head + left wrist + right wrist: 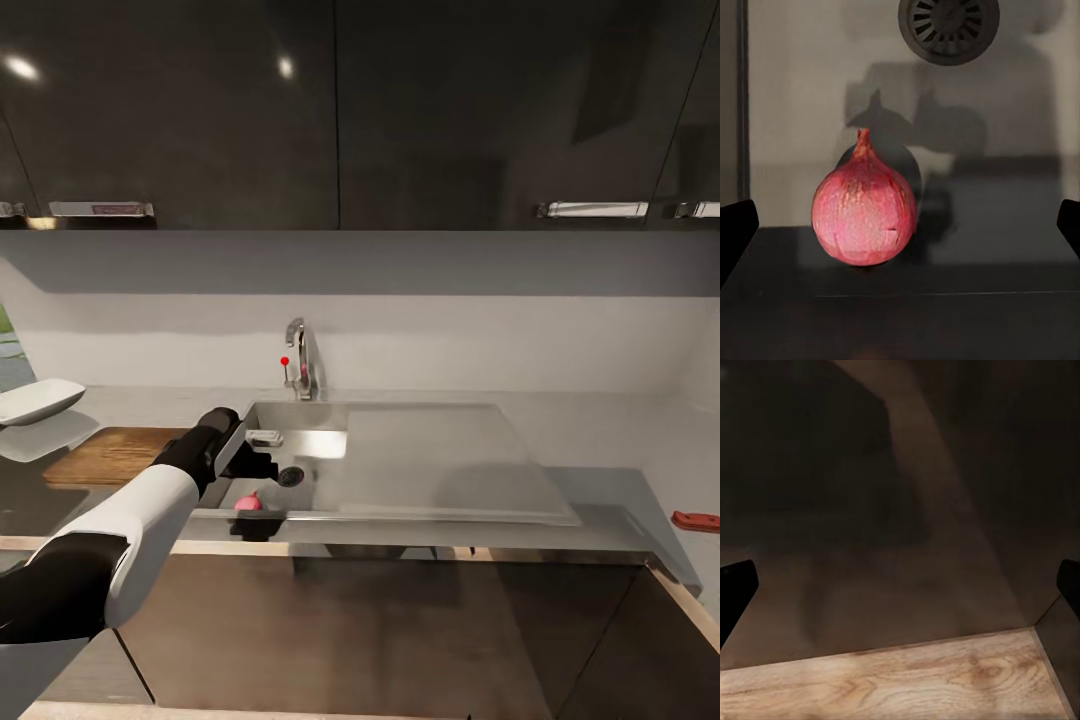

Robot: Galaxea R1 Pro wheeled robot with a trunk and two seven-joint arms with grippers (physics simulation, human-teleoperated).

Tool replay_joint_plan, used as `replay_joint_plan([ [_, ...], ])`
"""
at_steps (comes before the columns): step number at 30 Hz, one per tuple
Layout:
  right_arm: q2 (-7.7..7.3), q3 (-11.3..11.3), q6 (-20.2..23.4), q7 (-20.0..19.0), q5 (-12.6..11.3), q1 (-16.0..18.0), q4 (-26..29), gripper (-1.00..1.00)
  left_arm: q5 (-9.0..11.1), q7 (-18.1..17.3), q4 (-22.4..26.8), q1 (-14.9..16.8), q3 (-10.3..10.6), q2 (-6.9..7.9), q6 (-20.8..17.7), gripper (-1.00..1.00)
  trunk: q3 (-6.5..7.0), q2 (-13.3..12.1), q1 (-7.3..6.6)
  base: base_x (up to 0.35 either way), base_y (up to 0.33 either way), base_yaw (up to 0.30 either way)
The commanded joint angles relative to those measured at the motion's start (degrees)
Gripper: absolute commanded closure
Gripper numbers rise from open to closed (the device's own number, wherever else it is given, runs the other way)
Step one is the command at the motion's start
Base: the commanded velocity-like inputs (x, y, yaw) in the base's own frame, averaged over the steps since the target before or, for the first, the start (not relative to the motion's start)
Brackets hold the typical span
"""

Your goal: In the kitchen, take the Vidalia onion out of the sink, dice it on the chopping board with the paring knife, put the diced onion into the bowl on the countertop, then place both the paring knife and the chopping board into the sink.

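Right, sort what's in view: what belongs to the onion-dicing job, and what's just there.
Job:
onion, whole, pink-red, in the sink
chopping board on the countertop
bowl
paring knife, far right
left gripper, fingers open around the onion

Just there:
tap
upper cabinets

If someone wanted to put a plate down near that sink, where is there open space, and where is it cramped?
The flat drainboard right of the basin looks bare, as does the countertop between it and the paring knife. The left end is crowded: chopping board, bowl, and the left gripper reaching into the sink, where the onion sits near the drain.
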State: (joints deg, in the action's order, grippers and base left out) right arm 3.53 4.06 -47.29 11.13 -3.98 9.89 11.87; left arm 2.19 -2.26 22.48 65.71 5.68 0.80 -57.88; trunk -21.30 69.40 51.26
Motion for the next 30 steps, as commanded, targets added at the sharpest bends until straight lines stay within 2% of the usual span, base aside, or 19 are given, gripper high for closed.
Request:
replay_joint_plan([
  [1, -0.01, 0.44, -0.17, 0.21, -0.41, 0.04, -0.04, -1.00, 0.18, -0.20, 0.06, 0.04, 0.48, 0.08, -0.20, -1.00, -0.07, 0.04, 0.00, 0.000, 0.000, 0.000],
  [23, 0.07, 0.47, -0.17, 0.21, -0.41, 0.04, -0.07, -1.00, 0.18, -0.20, -0.06, 0.01, 0.55, 0.11, -0.13, -1.00, -1.62, 0.04, 0.00, 0.000, 0.000, 0.000],
  [30, -0.09, 0.43, -0.09, 0.21, -0.34, 0.04, -0.09, -1.00, 0.18, -0.20, -0.08, 0.02, 0.56, 0.16, -0.13, -1.00, -1.68, 0.04, 0.00, 0.000, 0.000, 0.000],
])
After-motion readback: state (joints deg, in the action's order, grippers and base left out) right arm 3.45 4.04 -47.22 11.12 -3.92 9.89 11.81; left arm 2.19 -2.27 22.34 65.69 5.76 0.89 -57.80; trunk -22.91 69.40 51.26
